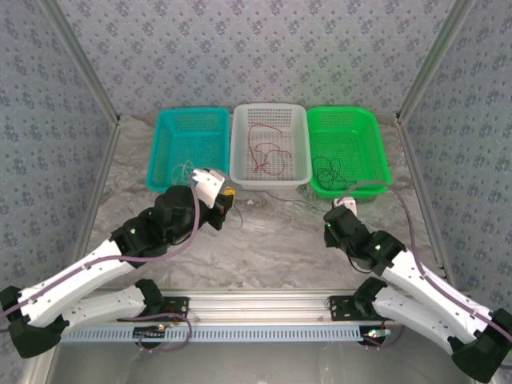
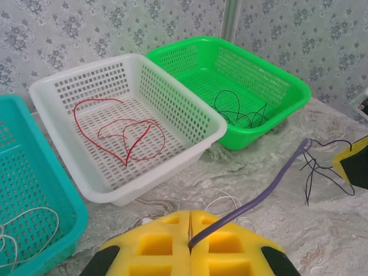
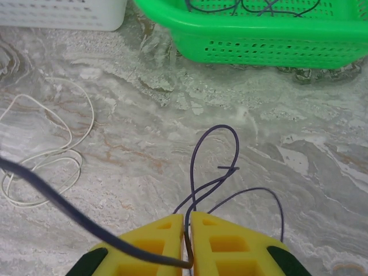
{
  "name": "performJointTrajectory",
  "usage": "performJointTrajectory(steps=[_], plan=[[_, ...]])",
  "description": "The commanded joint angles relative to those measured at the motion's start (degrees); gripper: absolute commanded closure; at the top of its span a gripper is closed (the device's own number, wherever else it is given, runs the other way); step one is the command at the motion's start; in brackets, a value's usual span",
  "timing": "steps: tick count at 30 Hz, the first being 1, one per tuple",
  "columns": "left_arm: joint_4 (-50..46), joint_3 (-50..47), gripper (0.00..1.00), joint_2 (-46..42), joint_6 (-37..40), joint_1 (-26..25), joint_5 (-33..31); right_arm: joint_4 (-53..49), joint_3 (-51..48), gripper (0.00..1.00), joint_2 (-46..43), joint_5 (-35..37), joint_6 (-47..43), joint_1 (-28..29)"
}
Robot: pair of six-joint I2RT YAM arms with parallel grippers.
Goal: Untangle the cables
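A thin black cable (image 2: 259, 198) stretches over the marble table between both grippers. My left gripper (image 2: 190, 214) is shut on one end of it, in front of the white basket (image 1: 270, 180). My right gripper (image 3: 187, 215) is shut on the other part, and the cable's loose loops (image 3: 216, 126) lie just ahead of its fingers. In the top view the left gripper (image 1: 226, 202) is farther back than the right gripper (image 1: 346, 205). A white cable (image 2: 221, 198) lies curled on the table by the left fingers. A red cable (image 2: 129, 144) lies in the white basket.
Three baskets stand in a row at the back: teal (image 1: 189, 112) with a white wire (image 2: 29, 230), white in the middle, green (image 1: 349, 190) with another black wire (image 2: 236, 112). Patterned walls and metal posts close the sides.
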Motion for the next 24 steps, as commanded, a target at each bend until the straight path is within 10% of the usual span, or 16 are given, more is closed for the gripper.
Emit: performJointTrajectory(steps=[1,24], plan=[[-1.0,0.8,1.0,-1.8,0.8,0.9,-3.3,-1.7,2.2,0.88,0.3,0.2,-1.5,-0.1],[-2.0,10.0,1.0,-12.3,2.6,4.9,0.5,2.5,-3.3,0.89,0.8,-3.6,1.4,-6.1]])
